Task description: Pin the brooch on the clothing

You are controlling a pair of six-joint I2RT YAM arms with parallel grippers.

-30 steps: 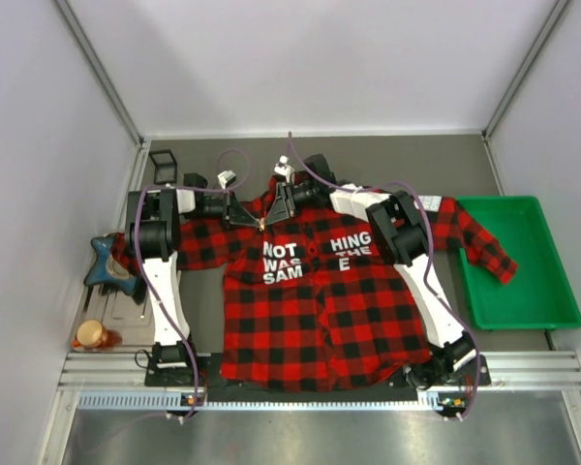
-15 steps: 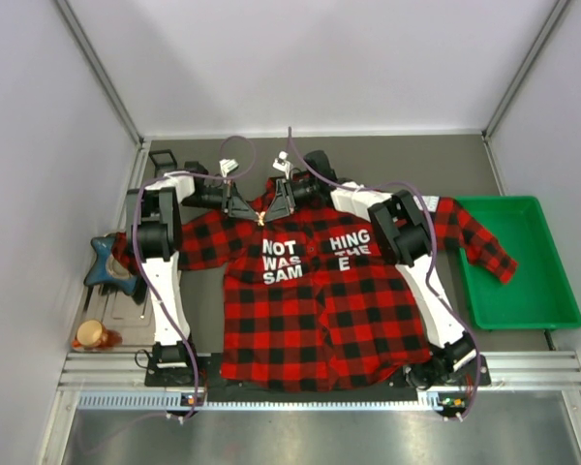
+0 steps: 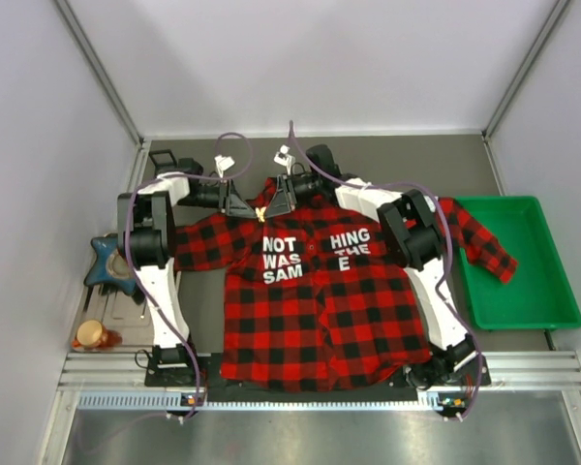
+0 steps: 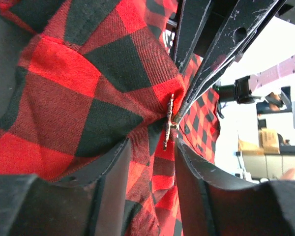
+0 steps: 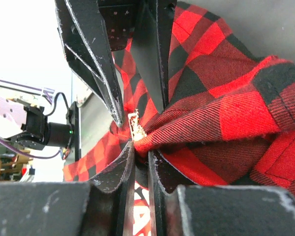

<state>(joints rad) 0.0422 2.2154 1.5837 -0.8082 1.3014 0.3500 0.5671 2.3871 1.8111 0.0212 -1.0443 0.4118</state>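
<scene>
Over the table, top view: the clothing [image 3: 320, 310] lies flat, front up, with one sleeve end over the rim of the green tray [image 3: 523, 291]. Left gripper [image 3: 242, 206] and right gripper [image 3: 276, 203] meet tip to tip at the collar. The brooch [image 3: 260, 212] is a pale speck between them. Dark blue object [image 3: 107, 263] and round orange-brown object [image 3: 91, 336] sit off the other sleeve.

Left wrist view: left jaws stand apart, plaid bunched in the gap, nothing clamped. Brooch seen edge-on just past the tips, against a raised fold of cloth and touching the right gripper's tips.

Right wrist view: right jaws drawn to a slit, tips pinching the brooch's lower edge at the fold. Left fingers [image 5: 96, 64] straddle it.
</scene>
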